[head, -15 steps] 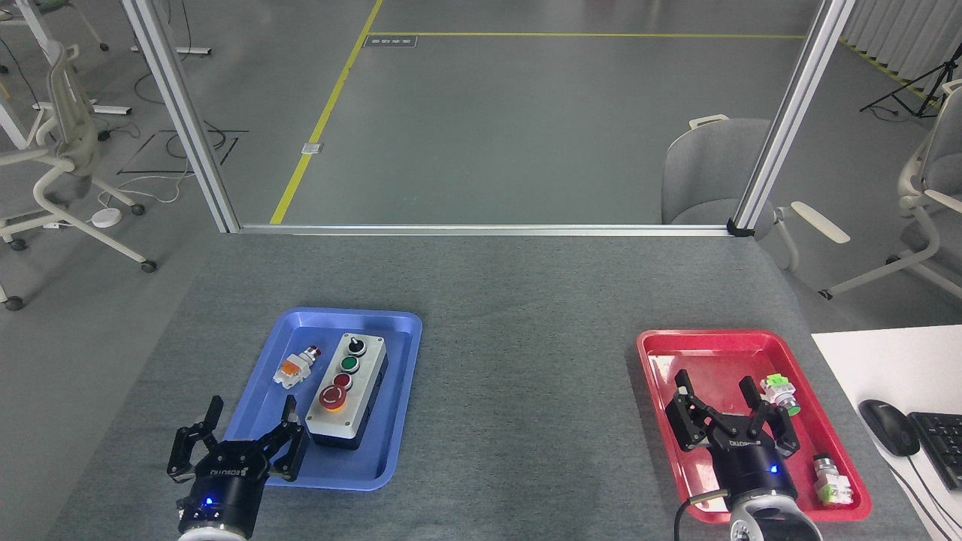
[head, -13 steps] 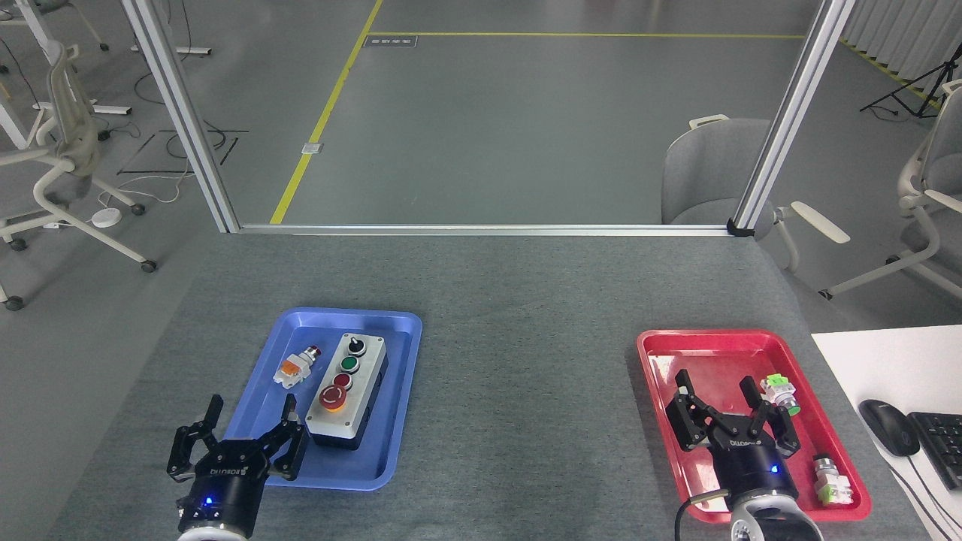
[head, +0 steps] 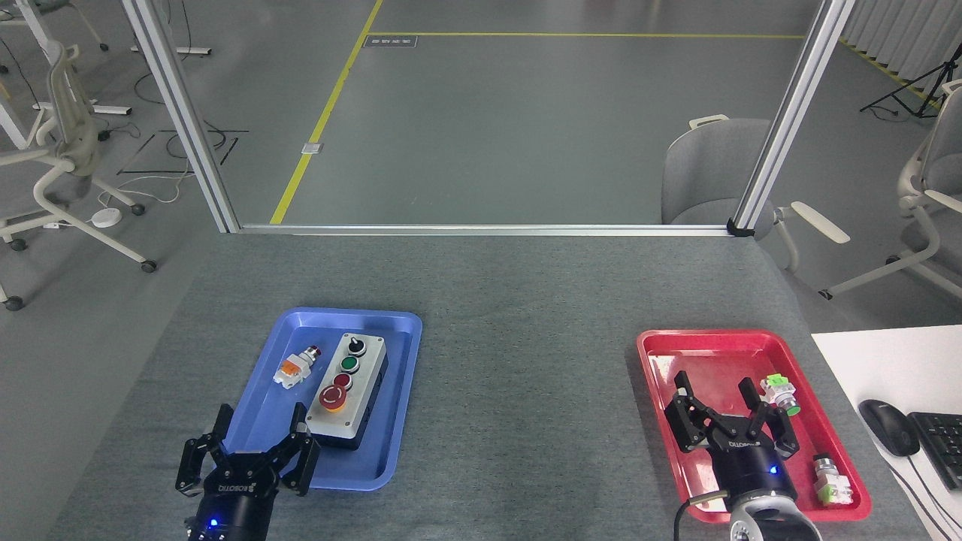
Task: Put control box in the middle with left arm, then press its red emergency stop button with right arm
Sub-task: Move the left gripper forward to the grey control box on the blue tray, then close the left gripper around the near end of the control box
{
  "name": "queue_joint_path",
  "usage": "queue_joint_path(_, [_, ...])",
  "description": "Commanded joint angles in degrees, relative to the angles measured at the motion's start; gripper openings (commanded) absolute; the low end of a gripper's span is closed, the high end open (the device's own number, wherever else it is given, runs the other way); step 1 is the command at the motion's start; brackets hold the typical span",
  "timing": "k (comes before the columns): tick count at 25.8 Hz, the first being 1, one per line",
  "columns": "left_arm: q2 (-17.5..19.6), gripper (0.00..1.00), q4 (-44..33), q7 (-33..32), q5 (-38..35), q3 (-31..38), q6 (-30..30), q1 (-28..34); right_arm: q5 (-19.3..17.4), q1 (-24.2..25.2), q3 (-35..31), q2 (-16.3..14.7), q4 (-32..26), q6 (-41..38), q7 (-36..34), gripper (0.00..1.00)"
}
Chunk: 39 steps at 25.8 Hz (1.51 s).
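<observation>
Evidently from the head view, the box (head: 346,392) lies in the blue tray (head: 402,324), left of the middle (head: 526,391), so my left gripper (head: 261,421) gapes empty beside it, my right gripper (head: 714,391) spread empty over the red tray (head: 654,338).

two trays sit on the tabletop (head: 511,338): one blue tray (head: 398,330) and one red tray (head: 654,353). there is one control box (head: 347,391), carrying four controls in a row. loose switches number three: one orange-and-white switch (head: 294,368) in the blue tray, two green-and-white switches (head: 778,394) (head: 831,481) in the red. two tools, the left tool (head: 261,439) and the right tool (head: 714,394).
</observation>
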Motion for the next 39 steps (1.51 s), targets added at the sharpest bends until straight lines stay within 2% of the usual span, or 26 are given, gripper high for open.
queue_joint_path(1, [-0.6, 0.99, 1.4, -0.3, -0.5, -4.3, -0.7, 0.2, 0.0, 0.0, 0.0, -0.1, 0.0, 0.0, 0.1, 0.99])
queue_joint_path(3, [-1.0, 0.98, 3.7, -0.4, -0.8, -7.6, 0.6, -0.3, 0.0, 0.0, 0.0, -0.1, 0.0, 0.0, 0.2, 0.99])
queue_joint_path(7, [-1.1, 0.98, 10.3, -0.5, -5.3, -13.7, 7.5, -4.1, 0.0, 0.0, 0.0, -0.1, 0.0, 0.0, 0.2, 0.99])
queue_joint_path(12, [-1.3, 0.98, 19.2, -0.5, -5.4, -13.9, 8.7, -10.3, 0.0, 0.1, 0.0, -0.1, 0.0, 0.0, 0.1, 0.99])
queue_joint_path(16, [-1.0, 0.98, 24.2, -0.4, -4.9, -13.7, 8.8, -12.5, 0.0, 0.1, 0.0, -0.1, 0.0, 0.0, 0.2, 0.99])
queue_joint_path(32, [1.1, 0.98, 25.6, -0.3, -4.4, -10.2, 8.8, -14.0, 0.0, 0.1, 0.0, -0.3, 0.0, 0.0, 0.2, 0.99])
queue_joint_path(39, [0.4, 0.99, 33.7, -0.3, -4.3, -10.2, 8.5, -19.0, 0.0, 0.1, 0.0, -0.4, 0.0, 0.0, 0.1, 0.99])
